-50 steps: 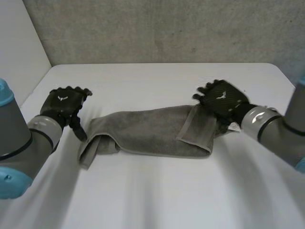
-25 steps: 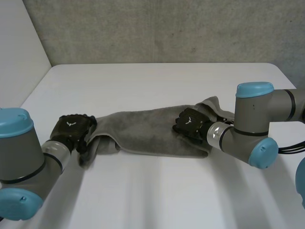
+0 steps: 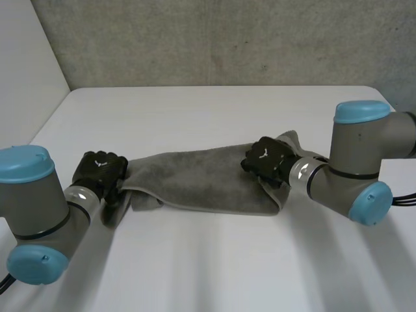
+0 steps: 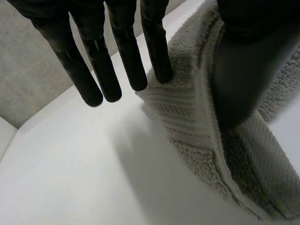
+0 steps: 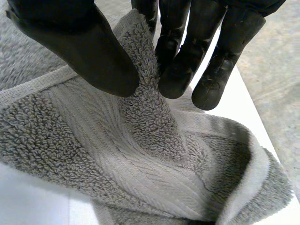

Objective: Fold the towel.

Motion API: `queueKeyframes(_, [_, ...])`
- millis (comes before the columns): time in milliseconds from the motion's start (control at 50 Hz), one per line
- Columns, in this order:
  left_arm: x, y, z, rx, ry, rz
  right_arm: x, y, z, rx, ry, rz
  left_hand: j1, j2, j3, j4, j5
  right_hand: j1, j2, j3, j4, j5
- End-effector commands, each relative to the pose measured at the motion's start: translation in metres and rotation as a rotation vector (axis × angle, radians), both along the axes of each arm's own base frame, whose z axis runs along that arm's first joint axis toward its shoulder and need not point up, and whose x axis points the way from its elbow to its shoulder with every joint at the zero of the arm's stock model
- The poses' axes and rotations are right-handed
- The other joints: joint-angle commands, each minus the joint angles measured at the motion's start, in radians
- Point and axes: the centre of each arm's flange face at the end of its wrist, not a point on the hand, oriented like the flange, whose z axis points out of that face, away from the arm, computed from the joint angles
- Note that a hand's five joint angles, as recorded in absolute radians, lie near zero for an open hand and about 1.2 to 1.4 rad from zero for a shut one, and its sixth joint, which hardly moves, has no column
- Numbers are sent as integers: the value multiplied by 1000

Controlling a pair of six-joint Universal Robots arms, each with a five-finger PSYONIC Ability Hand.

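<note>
Grey terry towel (image 3: 195, 179) lies rumpled and long across the middle of the white table (image 3: 208, 117), running from 9 o'clock to 3 o'clock. A doubled flap sits at its 3 o'clock end and a small rolled lump at the 9 o'clock end.

The right hand (image 3: 265, 158) is on that flap. Its wrist view shows the thumb (image 5: 75, 42) and fingertips (image 5: 180, 70) nipping a raised ridge of pile (image 5: 140, 93) between them, so it is grasping the towel. The far tip of the towel pokes out at the hand's 1 o'clock. The rest of that end is hidden behind the hand and the right arm (image 3: 357, 169).

The left hand (image 3: 99, 170) is at the 9 o'clock end. Its fingers hang straight. The nearest fingertip (image 4: 161, 70) is on the ribbed band (image 4: 178, 108) and the thumb (image 4: 243, 79) is on the far side of the hem, so the towel end is caught between them. The other fingers (image 4: 93, 70) hang over bare table (image 4: 70, 164). The towel's corner is tucked under this hand in the head view and is hard to make out.

The left arm (image 3: 39, 214) is cut off at the frame edge. A grey concrete wall (image 3: 214, 39) stands at 12 o'clock.
</note>
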Motion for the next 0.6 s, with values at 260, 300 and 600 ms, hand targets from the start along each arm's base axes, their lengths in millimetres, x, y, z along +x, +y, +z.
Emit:
queueKeyframes(260, [11, -6, 102, -285, 90, 32, -88, -6, 180, -195, -381, -310, 460, 466, 463, 461, 298, 84, 117, 71, 65, 68])
queueKeyframes(300, [11, -2, 122, -340, 107, 27, -98, -4, 195, -234, -396, -335, 460, 466, 463, 461, 298, 84, 117, 71, 65, 68])
queueKeyframes(600, [1, 1, 112, -172, -54, -106, -117, -1, 140, -178, 59, -364, 460, 466, 463, 461, 298, 84, 117, 71, 65, 68])
